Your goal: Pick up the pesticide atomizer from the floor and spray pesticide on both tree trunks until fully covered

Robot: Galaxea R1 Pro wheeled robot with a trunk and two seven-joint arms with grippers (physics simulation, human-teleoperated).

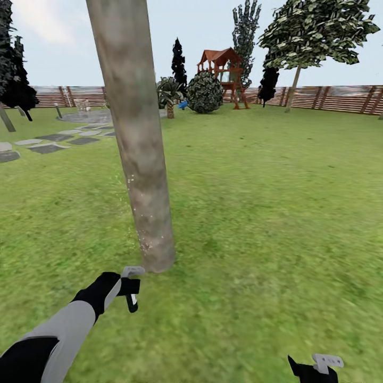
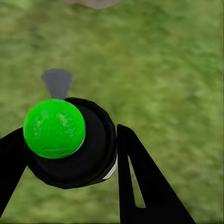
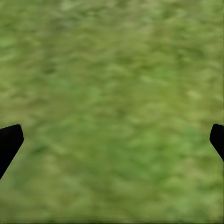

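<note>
Left gripper: the black two-fingered left gripper point(image 1: 130, 290) is pinched on the small dark round-bodied spray bottle point(image 2: 77, 144); in the left wrist view a black finger point(image 2: 140, 182) presses against each side of its body.

Bottle top: from above the bottle shows a bright green ball-like cap point(image 2: 54, 128) and a grey nozzle point(image 2: 57, 81) aimed away from the wrist, which I read as being lined up to spray.

Where the bottle is: held low over the green grass lawn point(image 1: 266, 213), just beside the foot of the thick mottled grey-beige leaning trunk point(image 1: 139, 149).

Why so close: my guess is the arm is kept near the base so the spray lands on the bark rather than the grass; pale specks dot the lower trunk, possibly spray, though I cannot be sure.

Right gripper: the black right gripper point(image 1: 314, 369) hangs at the bottom edge of the head view, its fingertips spread wide with only grass between them; it looks parked out of the way.

Second tree: another leaning pale-trunked tree point(image 1: 293, 85) stands well apart by the brown slatted wooden fence point(image 1: 340, 98).

Flat grey stone slabs point(image 1: 48, 143): off to the left.

Progress: the upper trunk looks bare, so coverage seems incomplete.
</note>
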